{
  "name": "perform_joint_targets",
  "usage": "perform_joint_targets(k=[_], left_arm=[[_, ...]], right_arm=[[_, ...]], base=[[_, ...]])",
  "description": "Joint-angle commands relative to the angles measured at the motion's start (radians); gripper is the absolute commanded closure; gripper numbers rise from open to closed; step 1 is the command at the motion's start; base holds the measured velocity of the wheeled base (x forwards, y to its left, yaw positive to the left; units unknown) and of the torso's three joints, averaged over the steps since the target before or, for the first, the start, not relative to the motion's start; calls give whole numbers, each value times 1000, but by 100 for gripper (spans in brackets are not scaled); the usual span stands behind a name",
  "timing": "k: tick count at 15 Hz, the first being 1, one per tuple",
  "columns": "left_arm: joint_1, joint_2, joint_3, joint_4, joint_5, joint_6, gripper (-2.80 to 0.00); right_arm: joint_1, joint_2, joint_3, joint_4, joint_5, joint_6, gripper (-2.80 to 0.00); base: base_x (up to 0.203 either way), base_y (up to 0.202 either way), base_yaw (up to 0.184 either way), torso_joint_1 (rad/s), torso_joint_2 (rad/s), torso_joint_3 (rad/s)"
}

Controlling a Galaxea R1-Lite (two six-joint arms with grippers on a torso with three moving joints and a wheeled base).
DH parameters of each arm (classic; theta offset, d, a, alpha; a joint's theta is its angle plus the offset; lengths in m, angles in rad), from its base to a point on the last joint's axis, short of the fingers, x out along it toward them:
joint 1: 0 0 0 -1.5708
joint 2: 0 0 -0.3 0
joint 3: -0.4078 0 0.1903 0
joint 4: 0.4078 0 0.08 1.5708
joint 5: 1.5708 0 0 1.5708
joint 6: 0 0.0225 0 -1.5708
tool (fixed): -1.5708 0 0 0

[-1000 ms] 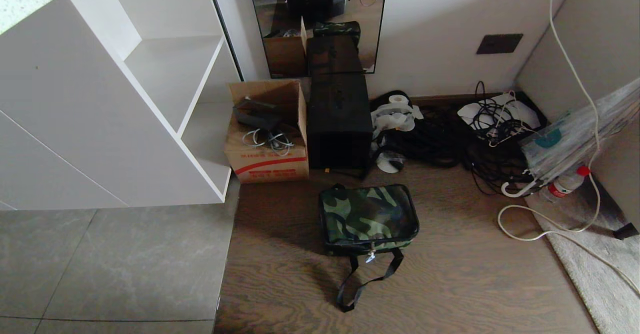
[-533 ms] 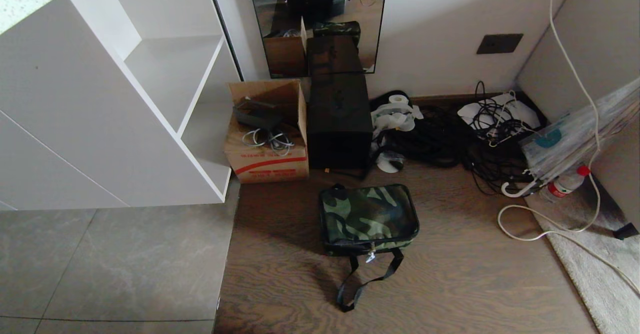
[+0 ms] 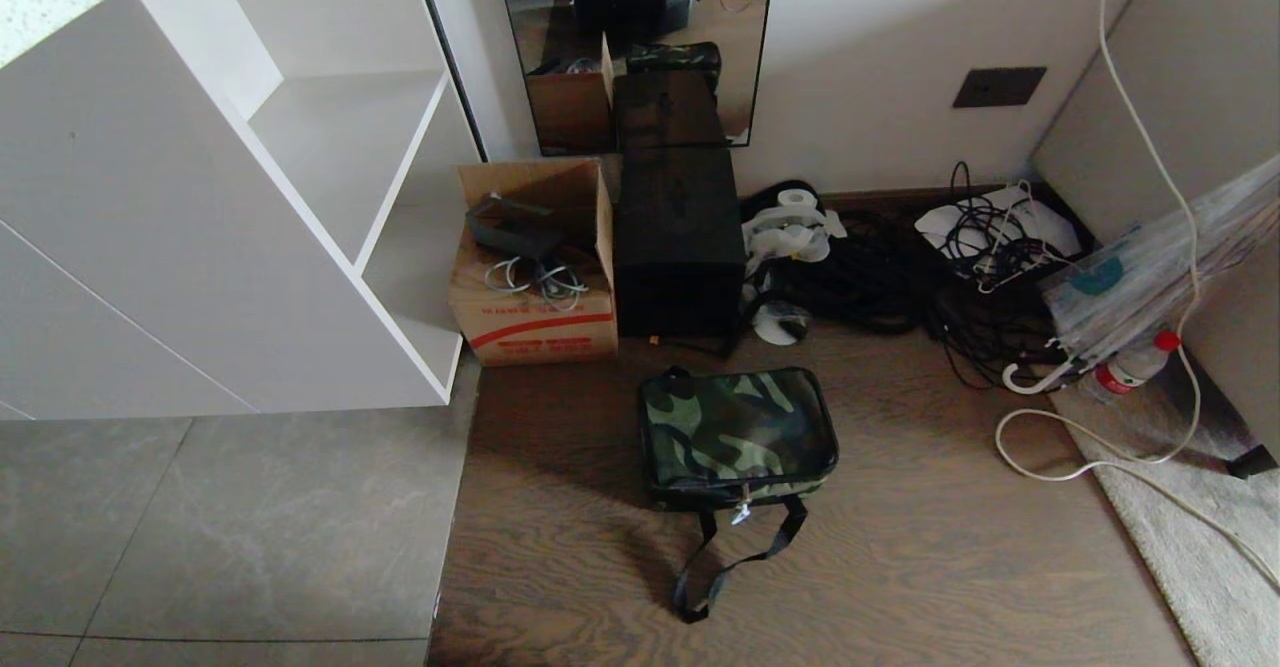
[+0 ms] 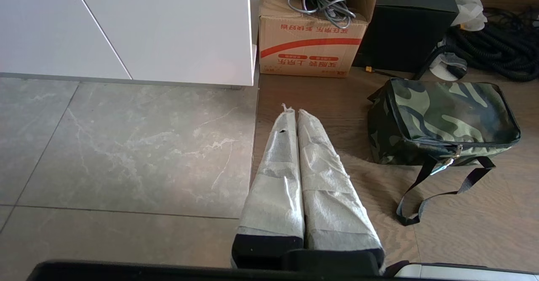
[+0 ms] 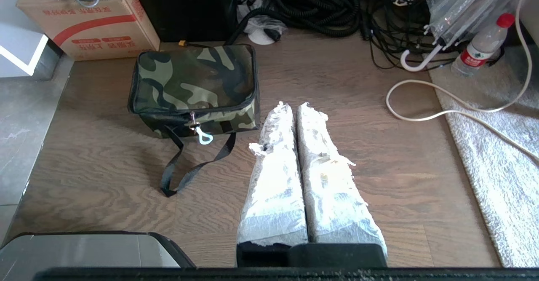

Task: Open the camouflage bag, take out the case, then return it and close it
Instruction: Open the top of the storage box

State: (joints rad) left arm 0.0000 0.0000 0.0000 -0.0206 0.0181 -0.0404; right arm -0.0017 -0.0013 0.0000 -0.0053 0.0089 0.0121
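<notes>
Two grippers hang above the floor, each with its padded fingers pressed together and holding nothing. In the left wrist view the left gripper (image 4: 291,111) sits at the centre of the frame, its tips over the seam where grey tile meets wood floor, and the camouflage bag (image 4: 442,119) lies to the right of it, well apart. In the right wrist view the right gripper (image 5: 293,106) points up the middle of the frame, and the bag (image 5: 194,88) lies at centre left, near the fingertips but not touching them. Neither arm shows in the head view.

In the head view the bag (image 3: 737,435) sits just below the centre of the frame on the wood floor, zipped shut, with its white zip pull (image 3: 740,515) on the near side and its black strap (image 3: 728,559) looping toward the lower edge. Above it stand a black box (image 3: 678,247) and, to that box's left, a cardboard box (image 3: 533,282) holding cables. The case is not visible in any view.
</notes>
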Motion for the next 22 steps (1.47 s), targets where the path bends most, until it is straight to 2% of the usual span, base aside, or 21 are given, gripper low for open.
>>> perform_joint_targets(k=[1,22], left_arm=[[0,0,9,-1,0,-1,0],[0,0,9,-1,0,-1,0]], right_arm=[[0,0,0,-1,0,0,0],[0,1,0,-2,0,1,0]], base=[[0,0,0,0,0,0],[0,0,0,0,0,0]])
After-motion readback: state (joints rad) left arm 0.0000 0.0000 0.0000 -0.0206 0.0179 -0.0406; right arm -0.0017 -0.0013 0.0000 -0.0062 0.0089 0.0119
